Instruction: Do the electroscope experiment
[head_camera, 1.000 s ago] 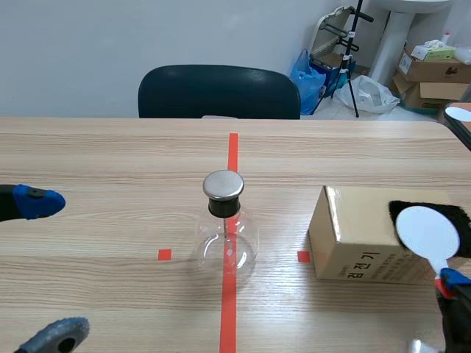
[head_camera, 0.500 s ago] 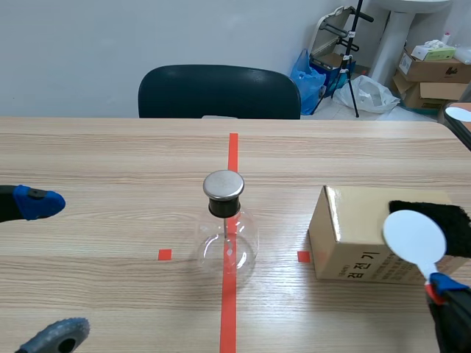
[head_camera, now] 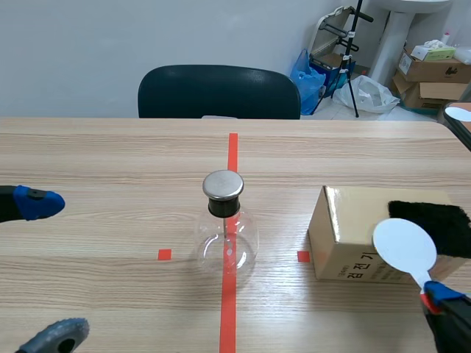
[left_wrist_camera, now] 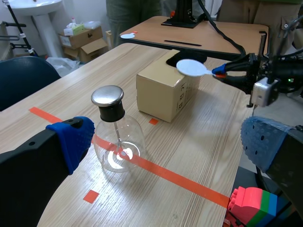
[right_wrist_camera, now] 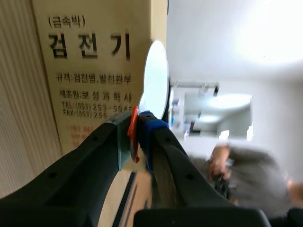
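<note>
A cardboard box with Korean print on its near face stands on the table on the robot's right, near the flask but apart from it, with a small tape square at its near left corner. A black cloth lies on the box's top. A dark chair is pushed in at the far edge of the table, and in the left wrist view some red, green and blue blocks sit low beside that arm. The electroscope flask stands upright at the middle of the table on the long tape line. It is a round-bellied clear glass vessel with a black stopper and a flat metal cap, and a thin rod runs down inside it. The right tool is clamped on the red handle of a white round paddle, whose disc is held up by the box's near upper edge, close to the cloth. I cannot tell whether it touches either one. The left tool hangs over the table's left side, well apart from the flask, its fingers spread wide around nothing.
</note>
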Motion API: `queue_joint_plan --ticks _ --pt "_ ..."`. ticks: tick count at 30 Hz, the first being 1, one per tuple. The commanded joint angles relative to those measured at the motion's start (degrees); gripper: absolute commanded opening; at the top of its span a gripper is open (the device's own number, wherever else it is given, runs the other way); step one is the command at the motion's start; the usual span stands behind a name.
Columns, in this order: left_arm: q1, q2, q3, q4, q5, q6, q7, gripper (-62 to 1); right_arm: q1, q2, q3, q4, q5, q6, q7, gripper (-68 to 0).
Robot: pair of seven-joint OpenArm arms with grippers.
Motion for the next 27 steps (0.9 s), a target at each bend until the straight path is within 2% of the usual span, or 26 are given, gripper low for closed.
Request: queue_joint_plan --ticks 1,2,3,5,6,7,9,10,11,13,14,15,17,18,19,21,22,23,25,26,27 --pt "-0.17 0.28 -0.09 0.26 -0.76 -0.07 -0.96 1.4 -0.33 0.37 0.37 0.44 1.9 -2.99 -7.08 -66.6" --pt "-0.17 0.28 -0.09 0.26 -0.74 -0.07 -0.96 1.4 -0.44 0.39 0.5 0.42 1.75 -2.99 -8.87 -66.6" --pt "-0.17 0.28 -0.09 0.26 -0.74 -0.07 -0.96 1.4 -0.39 0.39 0.63 0.42 0.66 -2.99 -7.76 -66.6" --pt "-0.17 0.31 -0.09 0.26 -0.74 -0.07 -0.96 1.4 0.09 0.39 0.57 0.42 0.15 -2.99 -0.9 -66.6" --pt "-0.17 0.31 -0.09 0.26 -0.76 -0.07 -0.96 1.4 0.24 0.39 0.57 0.42 0.22 -2.99 0.92 -66.6" --pt "-0.17 0.31 -0.09 0.26 -0.76 -0.07 -0.96 1.4 0.2 0.37 0.59 0.42 1.05 -2.99 -0.81 -66.6" --pt "-0.17 0.28 -0.09 0.26 -0.74 -0.07 -0.96 1.4 -0.26 0.22 0.94 0.42 1.42 -2.99 -9.03 -66.6" --pt "-0.17 0.28 -0.09 0.26 -0.74 -0.07 -0.96 1.4 -0.26 0.26 0.98 0.35 0.81 -2.99 -10.73 -66.6" --pt "-0.17 0.28 -0.09 0.26 -0.74 -0.07 -0.96 1.4 -0.17 0.26 0.98 0.33 0.11 -2.99 -9.03 -66.6" --pt "-0.17 0.31 -0.09 0.26 -0.74 -0.07 -0.96 1.4 0.42 0.24 0.81 0.33 -0.07 -2.99 -1.29 -66.6" --pt "-0.17 0.31 -0.09 0.26 -0.76 -0.07 -0.96 1.4 0.55 0.22 0.81 0.33 0.13 -2.99 0.22 -66.6" --pt "-0.17 0.31 -0.09 0.26 -0.76 -0.07 -0.96 1.4 0.52 0.22 0.83 0.33 1.11 -2.99 -1.84 -66.6" --pt "-0.17 0.31 -0.09 0.26 -0.76 -0.07 -0.96 1.4 0.22 0.22 0.98 0.33 1.64 -2.99 -10.16 -66.6" --pt "-0.17 0.31 -0.09 0.26 -0.74 -0.07 -0.96 1.4 0.22 0.26 0.98 0.33 0.87 -2.99 -11.41 -66.6" --pt "-0.17 0.31 -0.09 0.26 -0.74 -0.07 -0.96 1.4 0.28 0.26 0.98 0.33 -0.07 -2.99 -9.16 -66.6" --pt "-0.17 0.31 -0.09 0.26 -0.74 -0.07 -0.96 1.4 0.61 0.22 0.92 0.33 -0.63 -2.99 -0.96 -66.6" --pt "-0.17 0.31 -0.09 0.26 -0.76 -0.07 -0.96 1.4 0.7 0.17 0.94 0.33 -0.28 -2.99 0.42 -66.6" --pt "-0.17 0.31 -0.09 0.26 -0.74 -0.07 -0.94 1.4 0.63 0.07 0.98 0.33 0.26 -2.99 -1.99 -66.6" --pt "-0.17 0.28 -0.09 0.26 -0.74 -0.07 -0.94 1.4 0.39 0.11 0.98 0.33 0.09 -2.99 -12.41 -66.6" --pt "-0.17 0.28 -0.09 0.26 -0.74 -0.07 -0.94 1.4 0.42 0.11 0.98 0.33 -1.03 -2.99 -14.47 -66.6" --pt "-0.17 0.28 -0.09 0.26 -0.74 -0.07 -0.94 1.4 0.44 0.22 0.98 0.33 -2.12 -2.99 -12.63 -66.6"
